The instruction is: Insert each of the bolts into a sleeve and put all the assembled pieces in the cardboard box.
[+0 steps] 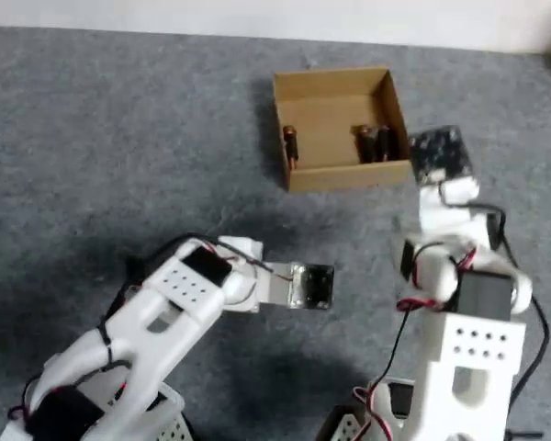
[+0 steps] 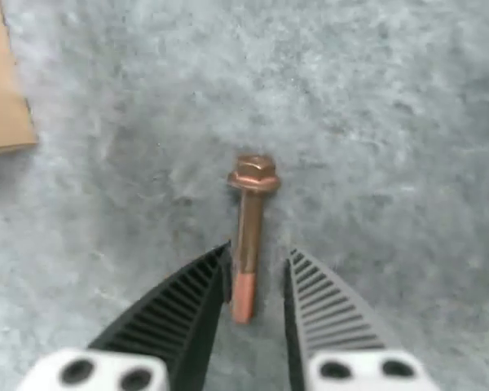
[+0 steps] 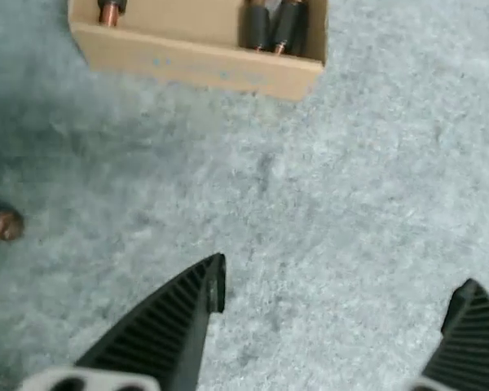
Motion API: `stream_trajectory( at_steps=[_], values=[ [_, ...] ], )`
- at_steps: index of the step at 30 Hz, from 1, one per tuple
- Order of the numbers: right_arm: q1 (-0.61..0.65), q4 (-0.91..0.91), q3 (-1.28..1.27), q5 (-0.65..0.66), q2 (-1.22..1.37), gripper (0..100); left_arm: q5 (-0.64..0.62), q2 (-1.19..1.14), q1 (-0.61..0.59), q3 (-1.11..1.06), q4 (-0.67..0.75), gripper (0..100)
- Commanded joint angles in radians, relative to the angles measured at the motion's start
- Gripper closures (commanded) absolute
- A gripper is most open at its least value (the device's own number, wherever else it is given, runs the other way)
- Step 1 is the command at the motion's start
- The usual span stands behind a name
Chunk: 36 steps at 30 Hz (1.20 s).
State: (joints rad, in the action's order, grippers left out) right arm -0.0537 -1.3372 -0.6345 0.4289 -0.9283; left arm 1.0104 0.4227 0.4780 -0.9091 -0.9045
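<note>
**Grey carpet (image 1: 92,138): three pieces boxed, one bolt to go**

Cardboard box (image 1: 349,175), upper centre of the high view, holds three assembled pieces (image 1: 375,144). Right gripper (image 3: 344,271) gapes wide just beside it. Left gripper (image 2: 259,252) stands narrow around a bare bolt (image 2: 248,220) on the carpet, needing a sleeve.

Cardboard box: one cardboard box (image 1: 349,175) is counted.
Pieces in the box: three are counted. These are one copper-coloured piece (image 1: 289,147), one dark piece (image 1: 365,144) and a second dark piece (image 1: 383,144).
Dark sleeves: three are made out, one on each piece in the box.
Loose bolts: one bolt (image 2: 248,232) is counted on the grey carpet (image 1: 119,138).
Arms: two are counted, the left arm (image 1: 179,294) and the right arm (image 1: 468,344).
Grippers: two are counted, the left gripper (image 2: 258,252) and the right gripper (image 3: 342,273).
Fingers: two ribbed black ones are counted on each gripper.
</note>
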Motion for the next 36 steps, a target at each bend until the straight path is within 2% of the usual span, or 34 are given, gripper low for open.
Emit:
stream_trajectory(
  at_steps=[1, 4, 7, 9, 15, 17, 18, 21, 25, 31, 33, 36],
  values=[
    [-0.01, 0.067, -0.127, 0.021, -0.081, 61.6, -0.058, -0.222, 0.015, 0.113, 0.051, 89],
    [-0.008, 0.097, -0.209, 0.017, -0.124, 61.6, -0.083, -0.45, 0.015, 0.231, 0.018, 89],
    [-0.007, 0.134, -0.283, 0.015, -0.143, 61.6, -0.106, -0.568, 0.012, 0.403, -0.158, 89],
    [-0.007, 0.159, -0.325, 0.015, -0.15, 61.6, -0.106, -0.615, 0.016, 0.449, -0.219, 89],
    [-0.007, 0.226, -0.44, 0.015, -0.151, 61.6, -0.107, -0.654, 0.016, 0.492, -0.267, 90],
    [-0.007, 0.26, -0.475, 0.012, -0.151, 61.6, -0.107, -0.651, 0.016, 0.487, -0.265, 96],
    [-0.002, 0.28, -0.492, 0.002, -0.151, 61.6, -0.109, -0.651, 0.015, 0.489, -0.265, 100],
    [0.015, 0.349, -0.545, -0.084, -0.151, 61.6, -0.12, -0.65, 0.01, 0.489, -0.265, 100],
    [0.065, 0.404, -0.59, -0.104, -0.151, 61.6, -0.255, -0.631, -0.016, 0.503, -0.238, 100],
    [0.139, 0.4, -0.584, -0.104, -0.147, 61.6, -0.629, -0.332, -0.274, 0.573, -0.295, 100],
    [0.209, 0.4, -0.579, -0.104, -0.145, 61.6, -0.733, -0.211, -0.354, 0.545, -0.311, 100],
    [0.394, 0.4, -0.538, -0.106, -0.124, 61.6, -0.859, -0.01, -0.478, 0.47, -0.308, 100]
  ],
)
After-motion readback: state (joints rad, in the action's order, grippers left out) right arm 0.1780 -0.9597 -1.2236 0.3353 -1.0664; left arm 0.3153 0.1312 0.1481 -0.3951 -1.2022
